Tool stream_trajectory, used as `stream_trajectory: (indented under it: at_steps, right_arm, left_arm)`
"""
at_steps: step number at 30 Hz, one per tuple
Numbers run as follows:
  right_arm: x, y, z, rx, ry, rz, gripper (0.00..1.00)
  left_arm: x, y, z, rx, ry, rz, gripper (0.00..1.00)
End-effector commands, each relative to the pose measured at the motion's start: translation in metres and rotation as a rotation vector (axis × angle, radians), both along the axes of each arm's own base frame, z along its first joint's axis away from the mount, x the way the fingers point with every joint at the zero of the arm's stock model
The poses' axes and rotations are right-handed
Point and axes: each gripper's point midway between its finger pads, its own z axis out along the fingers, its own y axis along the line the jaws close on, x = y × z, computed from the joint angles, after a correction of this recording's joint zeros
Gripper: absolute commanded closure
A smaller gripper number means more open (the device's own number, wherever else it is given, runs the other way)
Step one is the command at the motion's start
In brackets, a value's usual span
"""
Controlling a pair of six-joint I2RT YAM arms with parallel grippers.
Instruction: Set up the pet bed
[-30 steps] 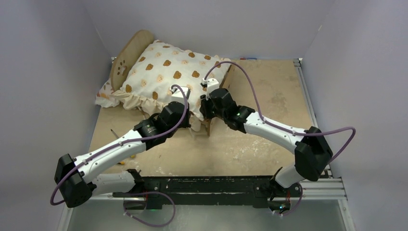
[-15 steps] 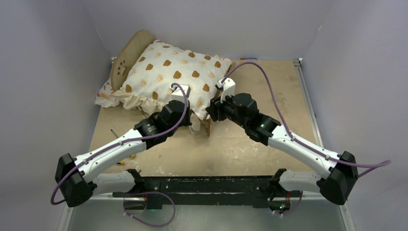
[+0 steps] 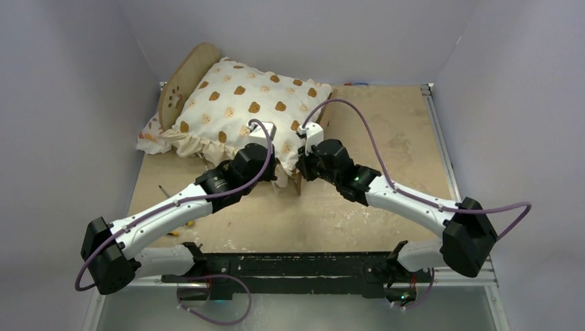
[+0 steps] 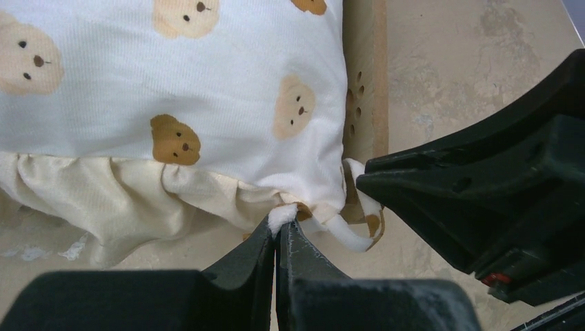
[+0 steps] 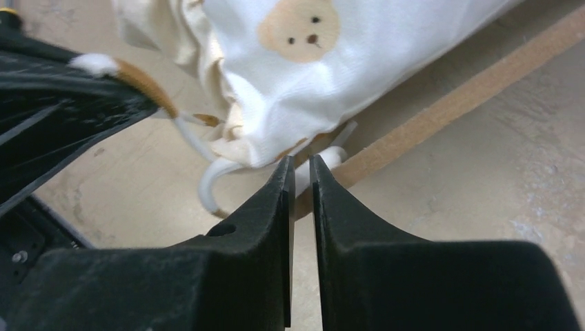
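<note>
Pinching the white end of a thin fabric tie (image 4: 345, 238), the left claw (image 4: 278, 231) has its two black fingers pressed fully together, with the cloth caught right at their tips. Just beyond those tips hangs the near corner of a large cream, bear-print cushion with a ruffled edge (image 4: 172, 83). The tie loops off to this claw's right.

The right claw (image 5: 301, 160) comes in from that side. Its fingers stand a narrow slit apart, and the other stretch of the tie lies right at their tips. Whether they actually grip it cannot be told. The two claws sit just beside each other at the same cushion corner.

The small light-wood pet bed (image 3: 187, 72) lies beyond both claws, almost wholly covered by the cushion resting on it. One of its wooden boards rises just past the left claw's tips, slightly to the right. A rail runs from just beyond the right claw's tips out to that claw's right. The rounded headboard with its paw-print cutout stands well beyond the left claw and off to its left.

A small floral ruffled pillow (image 3: 148, 138) peeks out from under the cushion beside the headboard. Under both claws is the worn tan tabletop (image 3: 386, 138).
</note>
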Motion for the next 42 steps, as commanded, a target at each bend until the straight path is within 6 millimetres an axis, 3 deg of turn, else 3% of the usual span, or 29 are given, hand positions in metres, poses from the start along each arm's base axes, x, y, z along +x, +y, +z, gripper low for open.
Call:
stream_trajectory:
  at_steps: [1,4,6,8,13,21,31,42]
  right_arm:
    - [0.031,-0.01,0.017,0.004,-0.064,-0.169,0.86]
    - [0.033,-0.013,0.015,-0.025,-0.05,-0.189,0.86]
    - [0.029,-0.015,0.03,0.008,-0.077,-0.177,0.81]
    - [0.018,-0.012,0.046,0.05,-0.099,-0.113,0.75]
    - [-0.014,0.002,0.061,0.116,-0.098,0.073,0.6]
    - [-0.031,0.019,0.034,0.044,-0.057,0.148,0.53]
    - [-0.009,0.004,0.001,-0.068,0.003,-0.019,0.62]
    - [0.037,0.0,0.004,-0.082,-0.028,-0.175,0.68]
  left_arm:
    - [0.005,-0.008,0.016,-0.061,-0.038,-0.01,1.0]
    - [0.005,-0.008,0.013,-0.061,-0.031,-0.012,1.0]
    - [0.004,-0.008,0.01,-0.057,-0.027,-0.012,1.0]
    - [0.004,-0.007,0.009,-0.055,-0.025,-0.01,1.0]
    - [0.004,-0.005,0.008,-0.051,-0.027,-0.004,1.0]
    - [0.003,-0.003,0.011,-0.057,-0.031,0.001,1.0]
    - [0.0,-0.003,0.01,-0.064,-0.026,-0.005,1.0]
    - [-0.003,-0.006,0.005,-0.085,-0.027,-0.028,1.0]
